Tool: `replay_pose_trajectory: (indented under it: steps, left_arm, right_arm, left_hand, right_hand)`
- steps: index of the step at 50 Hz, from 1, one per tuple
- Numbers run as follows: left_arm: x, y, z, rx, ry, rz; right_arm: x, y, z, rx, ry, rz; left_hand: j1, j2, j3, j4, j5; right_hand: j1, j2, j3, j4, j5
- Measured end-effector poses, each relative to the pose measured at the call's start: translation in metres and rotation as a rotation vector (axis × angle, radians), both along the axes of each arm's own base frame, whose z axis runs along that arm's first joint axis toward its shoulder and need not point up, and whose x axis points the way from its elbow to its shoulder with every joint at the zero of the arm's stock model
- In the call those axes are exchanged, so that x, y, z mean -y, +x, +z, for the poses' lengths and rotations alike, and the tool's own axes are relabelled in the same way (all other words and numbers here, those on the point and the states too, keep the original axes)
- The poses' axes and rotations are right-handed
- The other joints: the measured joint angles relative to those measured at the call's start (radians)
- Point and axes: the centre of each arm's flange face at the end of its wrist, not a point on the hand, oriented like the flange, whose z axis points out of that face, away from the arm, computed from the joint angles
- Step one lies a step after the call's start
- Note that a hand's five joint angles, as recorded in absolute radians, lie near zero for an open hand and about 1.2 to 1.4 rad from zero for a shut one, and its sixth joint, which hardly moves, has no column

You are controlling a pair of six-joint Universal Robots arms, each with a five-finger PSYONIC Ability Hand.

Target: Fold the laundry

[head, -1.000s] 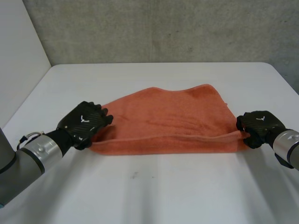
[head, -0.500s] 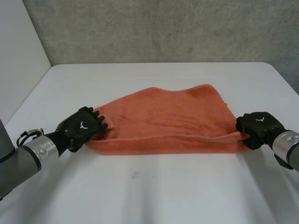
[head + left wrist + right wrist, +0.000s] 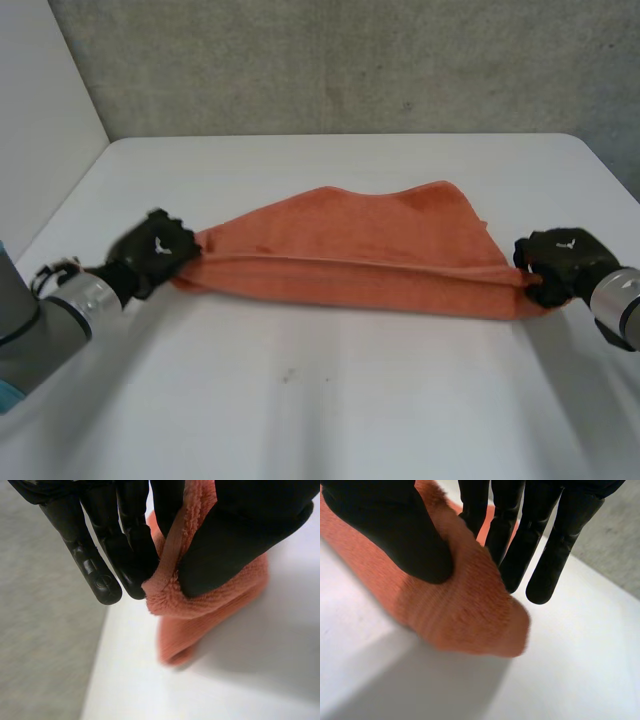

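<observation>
An orange towel (image 3: 365, 250) lies stretched across the middle of the white table (image 3: 330, 400). My left hand (image 3: 155, 248) grips its near left corner; in the left wrist view that corner (image 3: 172, 592) is pinched between the thumb (image 3: 235, 545) and straight fingers (image 3: 125, 545). At the opposite end my right hand (image 3: 562, 262) holds the near right corner. The right wrist view has that corner (image 3: 470, 615) pressed between the thumb (image 3: 395, 530) and fingers (image 3: 515, 535). The near edge is pulled taut and raised between both hands.
A grey concrete wall (image 3: 350, 60) runs behind the table's far edge. A white wall panel (image 3: 35, 110) stands at the left. Bare tabletop stretches in front of the towel and behind it.
My left hand has closed on the towel's left corner and pulled it left. The near edge has drawn taut and the towel looks narrower. The right hand shifted slightly right.
</observation>
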Motion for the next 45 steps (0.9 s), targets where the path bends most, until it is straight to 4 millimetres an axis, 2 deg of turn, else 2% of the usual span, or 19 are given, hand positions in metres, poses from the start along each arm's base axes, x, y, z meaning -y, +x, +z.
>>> replay_pose_trajectory:
  steps: [6, 7, 9, 10, 11, 13, 17, 18, 21, 23, 26, 29, 33, 35, 36, 38, 40, 43, 45]
  left_arm:
    - [0.007, 0.013, 0.039, -0.012, -0.12, 0.168]
    - [0.006, 0.017, 0.056, -0.03, -0.158, 0.222]
    - [0.003, 0.02, 0.07, -0.05, -0.184, 0.261]
    - [-0.002, 0.023, 0.09, -0.092, -0.222, 0.302]
    - [-0.002, 0.023, 0.09, -0.092, -0.222, 0.302]
    - [-0.015, 0.027, 0.126, -0.186, -0.276, 0.351]
    - [-0.033, 0.03, 0.163, -0.312, -0.319, 0.369]
    - [-0.043, 0.031, 0.18, -0.374, -0.33, 0.366]
    - [-0.055, 0.031, 0.198, -0.445, -0.328, 0.356]
    - [-0.06, 0.031, 0.204, -0.472, -0.316, 0.352]
    - [-0.064, 0.031, 0.204, -0.486, -0.273, 0.355]
    - [-0.062, 0.032, 0.194, -0.476, -0.217, 0.368]
    - [-0.048, 0.033, 0.159, -0.431, -0.059, 0.411]
    - [-0.045, 0.033, 0.152, -0.422, -0.03, 0.419]
    - [-0.038, 0.034, 0.133, -0.399, 0.045, 0.438]
    - [-0.035, 0.034, 0.126, -0.391, 0.073, 0.445]
    - [-0.024, 0.034, 0.105, -0.368, 0.145, 0.462]
    - [-0.005, 0.032, 0.086, -0.351, 0.2, 0.47]
    - [0.007, 0.03, 0.082, -0.351, 0.202, 0.467]
  right_arm:
    - [-0.003, 0.0, 0.041, 0.004, -0.073, 0.0]
    - [-0.006, 0.001, 0.059, 0.005, -0.103, 0.001]
    - [-0.01, 0.001, 0.072, 0.007, -0.125, 0.001]
    - [-0.013, 0.001, 0.089, 0.008, -0.157, 0.001]
    - [-0.013, 0.001, 0.089, 0.008, -0.157, 0.001]
    - [-0.023, 0.001, 0.129, 0.01, -0.237, 0.003]
    - [-0.037, 0.002, 0.172, 0.01, -0.326, 0.004]
    - [-0.046, 0.002, 0.194, 0.01, -0.367, 0.006]
    - [-0.057, 0.003, 0.216, 0.011, -0.397, 0.01]
    - [-0.06, 0.003, 0.223, 0.011, -0.396, 0.011]
    - [-0.059, 0.003, 0.223, 0.008, -0.359, 0.014]
    - [-0.052, 0.004, 0.213, 0.004, -0.314, 0.016]
    - [-0.031, 0.008, 0.177, -0.012, -0.18, 0.031]
    - [-0.027, 0.009, 0.17, -0.016, -0.159, 0.034]
    - [-0.018, 0.012, 0.151, -0.027, -0.103, 0.046]
    - [-0.015, 0.013, 0.145, -0.03, -0.085, 0.049]
    - [-0.004, 0.017, 0.124, -0.041, -0.034, 0.058]
    - [0.016, 0.026, 0.105, -0.058, -0.034, 0.052]
    - [0.027, 0.032, 0.101, -0.065, -0.071, 0.042]
  left_hand:
    - [0.003, 0.009, 0.009, 0.008, 0.006]
    - [0.003, 0.01, 0.01, 0.009, 0.006]
    - [0.005, 0.011, 0.011, 0.011, 0.014]
    - [0.01, 0.011, 0.011, 0.011, 0.014]
    - [0.01, 0.011, 0.011, 0.011, 0.014]
    - [0.019, 0.013, 0.013, 0.012, 0.02]
    - [0.027, 0.013, 0.013, 0.012, 0.024]
    - [0.03, 0.014, 0.013, 0.012, 0.025]
    - [0.032, 0.014, 0.013, 0.012, 0.025]
    - [0.034, 0.014, 0.013, 0.012, 0.025]
    - [0.036, 0.014, 0.013, 0.012, 0.025]
    - [0.037, 0.014, 0.013, 0.012, 0.025]
    - [0.037, 0.014, 0.013, 0.012, 0.025]
    - [0.036, 0.014, 0.013, 0.012, 0.025]
    - [0.036, 0.014, 0.013, 0.012, 0.025]
    - [0.037, 0.014, 0.013, 0.012, 0.025]
    - [0.037, 0.014, 0.013, 0.012, 0.025]
    - [0.036, 0.014, 0.013, 0.012, 0.025]
    - [0.037, 0.014, 0.014, 0.012, 0.025]
  right_hand:
    - [0.0, 0.0, 0.0, 0.0, 0.0]
    - [0.0, 0.0, 0.001, 0.0, 0.0]
    - [0.0, 0.0, 0.001, 0.0, 0.0]
    - [0.0, 0.0, 0.001, 0.0, 0.0]
    - [0.0, 0.0, 0.001, 0.0, 0.0]
    - [0.0, 0.0, 0.001, 0.0, 0.0]
    - [0.0, 0.003, 0.001, 0.0, 0.0]
    - [0.0, 0.003, 0.001, 0.0, 0.0]
    - [0.0, 0.003, 0.001, 0.0, 0.0]
    - [0.0, 0.003, 0.001, 0.0, 0.001]
    - [0.0, 0.003, 0.001, 0.0, 0.001]
    - [0.0, 0.003, 0.001, 0.0, 0.001]
    - [0.0, 0.003, 0.001, 0.0, 0.001]
    - [0.0, 0.003, 0.001, 0.0, 0.001]
    - [0.0, 0.003, 0.001, 0.0, 0.001]
    - [0.0, 0.003, 0.001, 0.0, 0.001]
    - [0.0, 0.003, 0.001, 0.0, 0.001]
    - [0.0, 0.003, 0.001, 0.0, 0.001]
    - [0.0, 0.003, 0.001, 0.0, 0.001]
